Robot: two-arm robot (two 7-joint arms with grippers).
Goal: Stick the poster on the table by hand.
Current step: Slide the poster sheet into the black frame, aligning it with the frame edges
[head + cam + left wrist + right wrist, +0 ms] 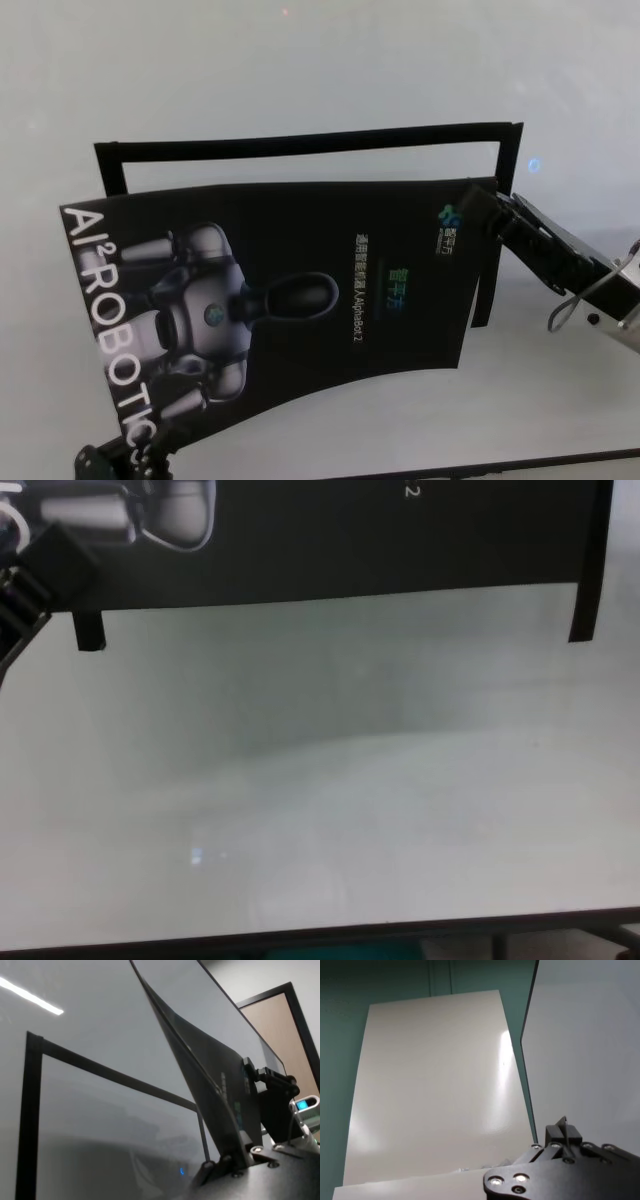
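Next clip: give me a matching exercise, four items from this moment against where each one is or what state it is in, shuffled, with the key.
Column one:
1. large glossy black poster
2. narrow black strip frame
3. left black blocky gripper
4. right black blocky gripper

Column two:
A. lying flat on the white glossy table
B. gripping the poster's far right corner
C. bowed, held off the table
D. at the poster's near left corner

Pairs: 1-C, 2-A, 3-D, 4-B

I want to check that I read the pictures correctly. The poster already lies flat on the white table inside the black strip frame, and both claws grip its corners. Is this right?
Not quite. The poster is not flat: it is lifted and curved above the table, as the left wrist view shows. The rest holds: the left claw and right claw grip its corners, over the black strip frame.
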